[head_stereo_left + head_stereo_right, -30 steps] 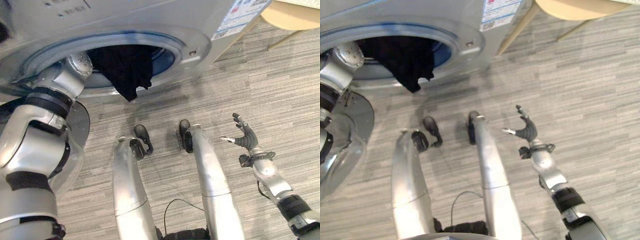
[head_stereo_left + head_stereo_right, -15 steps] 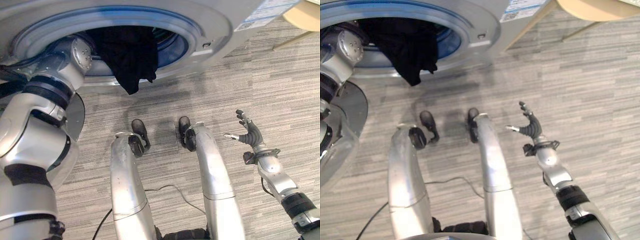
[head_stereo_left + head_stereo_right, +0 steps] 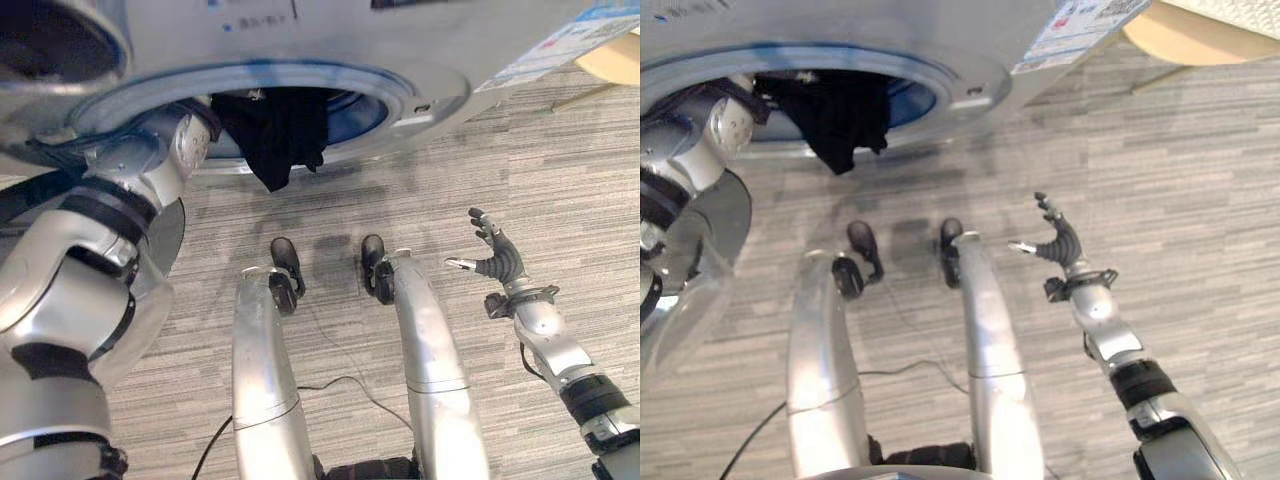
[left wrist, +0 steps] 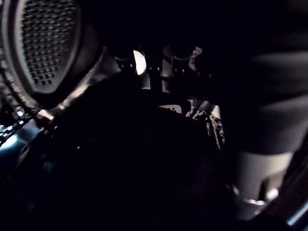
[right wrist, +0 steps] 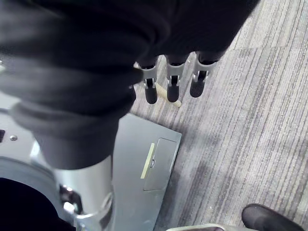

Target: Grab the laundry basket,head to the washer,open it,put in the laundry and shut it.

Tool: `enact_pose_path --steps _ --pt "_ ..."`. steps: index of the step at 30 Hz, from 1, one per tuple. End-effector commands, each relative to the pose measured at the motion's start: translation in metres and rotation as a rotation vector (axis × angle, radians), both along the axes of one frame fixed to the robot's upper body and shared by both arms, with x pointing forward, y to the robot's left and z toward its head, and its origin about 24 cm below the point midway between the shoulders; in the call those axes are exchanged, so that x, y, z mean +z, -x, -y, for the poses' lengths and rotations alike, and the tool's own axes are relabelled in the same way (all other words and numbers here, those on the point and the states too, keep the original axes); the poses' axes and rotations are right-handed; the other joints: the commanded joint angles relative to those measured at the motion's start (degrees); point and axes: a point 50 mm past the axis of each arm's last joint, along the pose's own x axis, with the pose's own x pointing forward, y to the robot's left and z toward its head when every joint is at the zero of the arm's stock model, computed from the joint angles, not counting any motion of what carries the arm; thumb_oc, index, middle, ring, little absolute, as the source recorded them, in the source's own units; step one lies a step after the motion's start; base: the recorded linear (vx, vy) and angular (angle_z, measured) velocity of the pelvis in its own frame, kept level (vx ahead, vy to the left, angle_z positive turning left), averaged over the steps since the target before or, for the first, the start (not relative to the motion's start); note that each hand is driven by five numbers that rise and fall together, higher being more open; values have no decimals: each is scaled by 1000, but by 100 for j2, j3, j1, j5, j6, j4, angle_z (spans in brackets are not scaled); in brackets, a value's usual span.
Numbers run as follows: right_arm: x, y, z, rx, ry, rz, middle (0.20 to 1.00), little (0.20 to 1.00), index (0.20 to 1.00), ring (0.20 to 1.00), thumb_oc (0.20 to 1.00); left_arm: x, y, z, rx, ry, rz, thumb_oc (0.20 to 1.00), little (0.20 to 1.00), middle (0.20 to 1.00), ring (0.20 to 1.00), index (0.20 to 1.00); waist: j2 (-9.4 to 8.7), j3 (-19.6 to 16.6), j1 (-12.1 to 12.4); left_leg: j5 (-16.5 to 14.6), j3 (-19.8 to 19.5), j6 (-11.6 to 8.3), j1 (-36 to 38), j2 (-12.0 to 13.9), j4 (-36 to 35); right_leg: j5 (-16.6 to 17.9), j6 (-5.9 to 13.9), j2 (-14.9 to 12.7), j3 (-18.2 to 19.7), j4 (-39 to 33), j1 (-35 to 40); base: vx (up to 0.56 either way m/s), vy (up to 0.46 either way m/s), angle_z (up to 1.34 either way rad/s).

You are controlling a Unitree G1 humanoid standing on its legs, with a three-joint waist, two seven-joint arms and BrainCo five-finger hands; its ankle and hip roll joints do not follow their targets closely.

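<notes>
Left eye view shows the washer (image 3: 330, 40) at the far side, its round opening (image 3: 360, 105) uncovered and its door (image 3: 150, 260) swung out to the left, near the robot's left arm. A dark piece of laundry (image 3: 275, 135) sits in the mouth of the drum, one end hanging down over the blue-rimmed lower lip toward the grey striped floor (image 3: 560, 170). The left arm reaches from the near left into the left part of the opening, just beside the dark cloth; the left hand is inside the drum. In the left wrist view the perforated drum wall (image 4: 45, 45) shows on one side, and a few pale shapes beyond may be the left hand (image 4: 166, 70), but it is too dark to tell whether its fingers are curled or straight. The right hand (image 3: 1058, 240) hangs over the floor at the right, well apart from the washer, fingers spread and relaxed, holding nothing. A wooden table (image 3: 1200, 30) stands at the far right.
</notes>
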Motion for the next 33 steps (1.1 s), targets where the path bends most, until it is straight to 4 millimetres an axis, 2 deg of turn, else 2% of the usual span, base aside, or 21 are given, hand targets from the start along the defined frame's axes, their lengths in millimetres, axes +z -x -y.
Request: enact_pose_path --steps 1,4,6,8,12,14,15,16,18,19,20,21,26,29,33 --pt "-14 16 -3 -24 -19 1 1000 1000 1000 1000 1000 -46 2 -9 16 32 -49 1000 1000 1000 1000 1000 201 -780 163 -742 -204 269 -232 -20 704 106 365 84 193 -536 -53 0 0 0" --pt "-12 13 -4 -39 -7 10 1000 1000 1000 1000 1000 -83 2 -6 49 2 -136 1000 1000 1000 1000 1000 210 -743 191 -738 -193 288 -215 -23 678 128 364 88 211 -563 -50 7 40 3" --pt "-8 10 -2 -50 0 21 1000 1000 1000 1000 1000 -99 -2 -6 85 -29 -188 1000 1000 1000 1000 1000 202 -704 184 -728 -185 298 -244 -28 685 143 361 87 211 -565 -75 0 19 0" --pt "0 6 0 -55 18 43 1000 1000 1000 1000 1000 -105 -9 -5 140 -82 -220 1000 1000 1000 1000 1000 147 -639 144 -704 -210 297 -371 -44 723 179 366 76 223 -541 -187 -4 28 6" --pt "2 5 0 -49 24 50 1000 1000 1000 1000 1000 -105 -16 -6 191 -116 -232 1000 1000 1000 1000 1000 95 -587 105 -688 -249 291 -528 -47 796 204 364 66 209 -457 -321 0 6 0" --pt "4 6 1 -38 34 53 1000 1000 1000 1000 1000 -90 -24 1 214 -141 -203 1000 1000 1000 1000 1000 38 -531 32 -660 -283 283 -691 -48 881 227 366 40 207 -349 -474 2 -1 -2" --pt "5 8 1 -27 33 56 1000 1000 1000 1000 1000 -73 -30 11 212 -156 -162 1000 1000 1000 1000 1000 5 -507 -15 -634 -305 268 -815 -66 937 249 367 29 210 -287 -582 0 0 0" --pt "6 8 2 -28 32 57 1000 1000 1000 1000 1000 -72 -30 12 211 -157 -161 1000 1000 1000 1000 1000 6 -507 -7 -633 -306 268 -825 -69 940 248 367 26 210 -281 -592 0 0 0" --pt "5 10 2 -18 25 52 1000 1000 1000 1000 1000 -58 -33 20 199 -158 -128 1000 1000 1000 1000 1000 -20 -483 -44 -604 -335 260 -908 -76 968 274 365 18 209 -233 -674 0 0 0" --pt "4 11 2 -12 24 49 1000 1000 1000 1000 1000 -49 -35 25 190 -144 -104 881 881 881 881 881 -33 -468 -59 -600 -346 258 -946 -76 995 283 367 10 208 -214 -708 0 0 0" --pt "3 11 1 -7 20 47 1000 1000 1000 1000 1000 -41 -36 32 169 -121 -86 304 304 304 304 304 -40 -463 -70 -593 -351 256 -972 -80 1017 297 370 17 200 -191 -732 1 -14 -4" --pt "2 12 0 -4 16 42 1000 1000 1000 1000 1000 -36 -36 35 151 -85 -76 200 200 200 200 200 -48 -461 -79 -589 -365 258 -1002 -83 1042 302 364 21 199 -161 -763 0 0 0" --pt "-4 13 -3 -9 4 15 1000 1000 1000 1000 1000 -23 -33 54 -29 239 -84 200 200 200 200 200 -22 -489 -78 -580 -384 247 -1037 -120 1110 319 356 30 179 -103 -824 0 0 0" --pt "-7 12 -4 -20 2 1 1000 1000 1000 1000 1000 -23 -30 62 -143 404 -123 200 200 200 200 200 10 -513 -42 -574 -367 238 -1000 -122 1096 315 347 31 171 -106 -800 0 0 0" --pt "-7 11 -3 -36 21 -8 1000 1000 1000 1000 1000 -15 -19 60 -285 571 -135 200 200 200 200 200 68 -549 -5 -567 -329 225 -909 -132 1038 311 342 27 178 -122 -739 -3 -2 -1"
